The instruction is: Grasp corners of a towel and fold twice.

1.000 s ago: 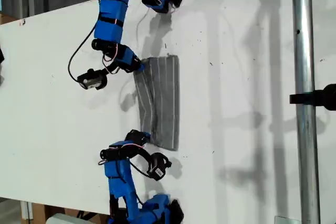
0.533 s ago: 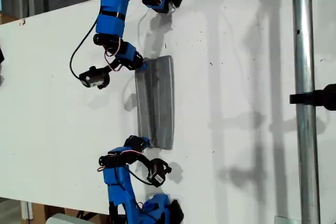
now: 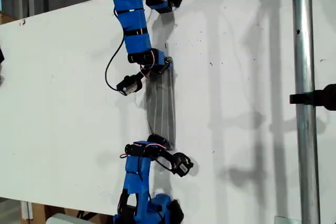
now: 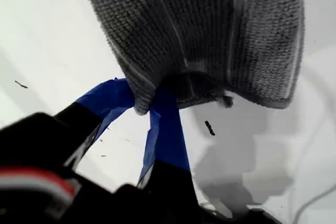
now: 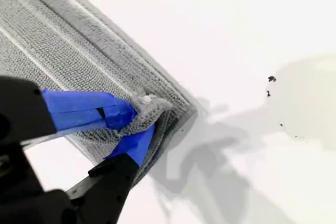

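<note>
The towel (image 3: 161,103) lay with one edge lifted, as a narrow, blurred grey strip near the middle of the white table (image 3: 63,77). In the exterior view it was stretched between the arm reaching in from that view's top edge and the arm reaching in from its bottom edge. The wrist views did not settle which arm was which. My first hand (image 4: 142,103) was clamped on one corner (image 4: 137,95) of the cloth, its blue-taped jaws pinching a bunched tip. The rest of the fabric fell away from it, its lower layer resting on the table. My second hand (image 5: 137,121) was likewise closed on another corner (image 5: 152,103), where several stacked layers met. I judged the step in hand to be carrying a fold across. To do it well, both hands should travel together at the same height and pace, so the strip stays taut and the striped edges stay parallel. The lifted edge should come down square over the far edge before either hand lets go. Both grips were shallow and right at the tips, so a jerk or uneven pull could slip a corner free or skew the fold.
</note>
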Tool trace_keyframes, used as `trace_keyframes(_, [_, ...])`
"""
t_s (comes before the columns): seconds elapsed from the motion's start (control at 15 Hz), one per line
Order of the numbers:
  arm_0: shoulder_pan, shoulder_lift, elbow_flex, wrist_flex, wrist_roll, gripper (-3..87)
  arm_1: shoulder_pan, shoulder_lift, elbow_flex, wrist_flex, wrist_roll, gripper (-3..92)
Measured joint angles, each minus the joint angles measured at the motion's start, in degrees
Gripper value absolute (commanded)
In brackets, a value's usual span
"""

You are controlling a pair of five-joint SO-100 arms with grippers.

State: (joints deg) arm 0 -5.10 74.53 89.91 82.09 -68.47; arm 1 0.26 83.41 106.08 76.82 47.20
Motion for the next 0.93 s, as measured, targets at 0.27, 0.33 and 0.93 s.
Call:
trace_keyframes(0.27, [0.7,-5.8,-4.7,2.8,-2.3,27.5,0.0,-3.9,-0.6,2.5,3.2,30.6])
trace_keyframes(0.33, [0.9,-5.9,-6.7,6.8,-1.9,27.5,0.0,-1.8,-0.7,5.6,3.3,31.6])
trace_keyframes(0.93, [5.4,42.6,16.3,6.9,5.0,28.3,7.9,51.7,15.8,18.8,12.1,35.0])
